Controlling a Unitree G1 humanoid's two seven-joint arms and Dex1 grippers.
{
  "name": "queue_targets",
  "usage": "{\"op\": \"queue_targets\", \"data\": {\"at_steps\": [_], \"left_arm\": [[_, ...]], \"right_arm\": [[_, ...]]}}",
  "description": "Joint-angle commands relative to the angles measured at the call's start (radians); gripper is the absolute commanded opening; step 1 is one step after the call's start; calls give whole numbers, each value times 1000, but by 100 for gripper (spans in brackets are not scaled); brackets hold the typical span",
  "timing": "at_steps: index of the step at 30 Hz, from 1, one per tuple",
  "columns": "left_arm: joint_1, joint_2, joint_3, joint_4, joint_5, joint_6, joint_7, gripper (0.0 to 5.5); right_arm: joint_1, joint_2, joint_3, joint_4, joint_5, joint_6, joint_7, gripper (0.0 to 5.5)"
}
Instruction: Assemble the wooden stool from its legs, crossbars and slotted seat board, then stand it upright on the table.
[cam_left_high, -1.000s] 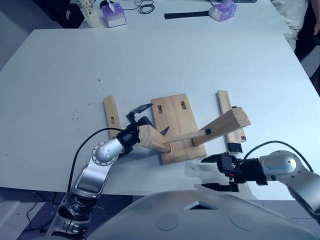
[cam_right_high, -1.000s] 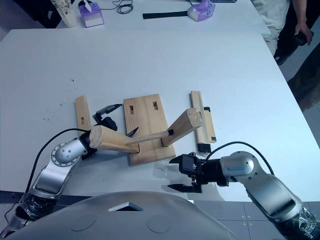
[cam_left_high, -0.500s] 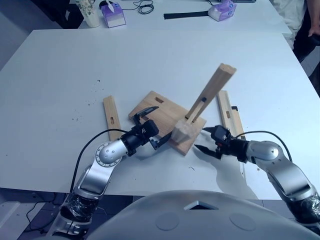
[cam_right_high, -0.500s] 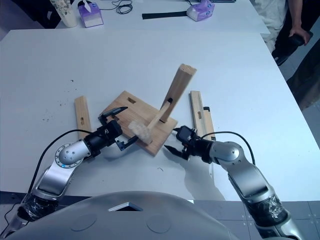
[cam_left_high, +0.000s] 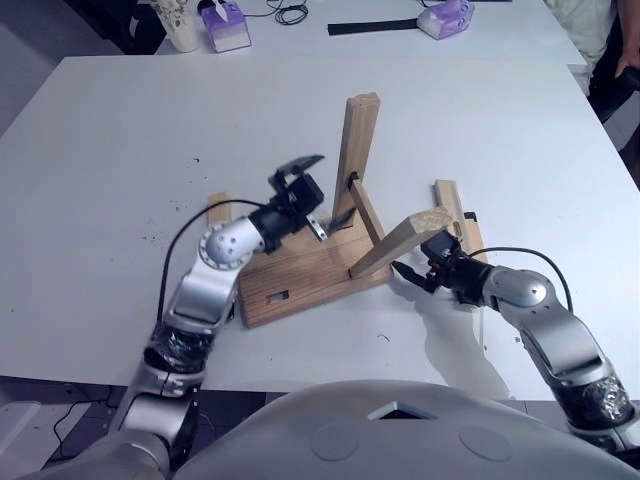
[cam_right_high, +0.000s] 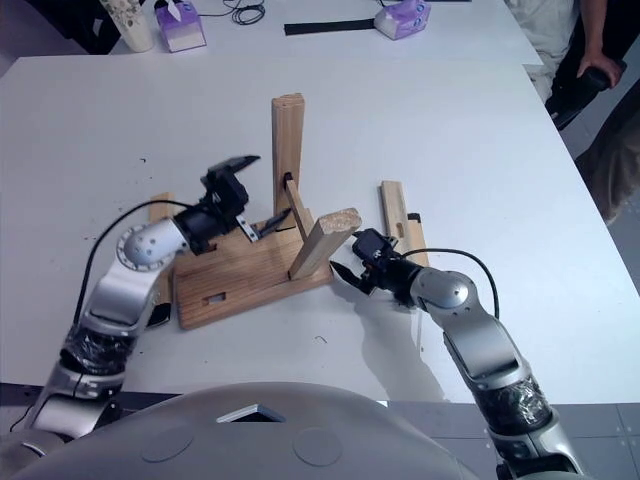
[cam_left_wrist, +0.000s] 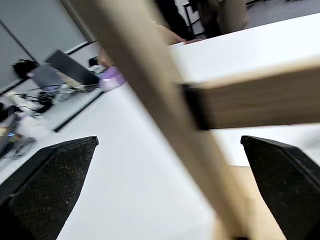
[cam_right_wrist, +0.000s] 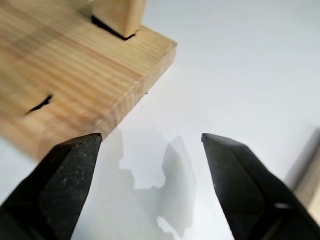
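Lying flat near the middle of your desk (cam_left_high: 120, 130), the board (cam_left_high: 300, 278) has two legs set into it. You can see the upright leg (cam_left_high: 358, 140) standing at the board's far edge. The leaning leg (cam_left_high: 398, 245) rises from the right end, its top tilted out toward your right arm. A thin crossbar (cam_left_high: 367, 212) slants between them, from the upright leg down toward the leaning one. An open slot (cam_left_high: 276, 297) shows near the board's near left corner.

Your left claw (cam_left_high: 316, 192) hangs over the board just left of the upright leg's base, close to the crossbar. Its fingers (cam_left_wrist: 45, 185) are spread wide and grip nothing. In the left wrist view, wood passes between them with a gap on each side.

Your right claw (cam_left_high: 410, 272) sits low over the desk, just off the board's right end and beside the foot of the leaning leg. Its fingers (cam_right_wrist: 65, 185) are also apart and hold nothing. The right wrist view shows the board's corner just ahead of them and bare desk between them.

Two loose pieces (cam_left_high: 447, 205) lie side by side on the desk just beyond your right claw. A third piece (cam_left_high: 217, 206) lies at the board's left side, partly hidden by your left arm.
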Motion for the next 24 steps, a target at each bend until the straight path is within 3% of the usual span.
{"op": "queue_targets", "data": {"at_steps": [1, 5, 9, 17, 24], "left_arm": [[1, 90, 99, 27, -42, -19, -49, 530], [-39, 161, 179, 174, -19, -100, -38, 530], [-112, 185, 183, 366, 33, -247, -18, 530], [-88, 222, 35, 651, 215, -561, -36, 530], [-76, 218, -33, 631, 187, -643, -138, 530]], "right_arm": [[66, -57, -15, -118, 11, 43, 25, 370], [162, -133, -22, -246, 71, 82, 101, 370], [153, -131, 15, -290, 127, 124, 133, 370], [35, 19, 196, -190, 81, 163, 37, 370], [16, 135, 218, -87, 42, 165, -86, 370]]}}
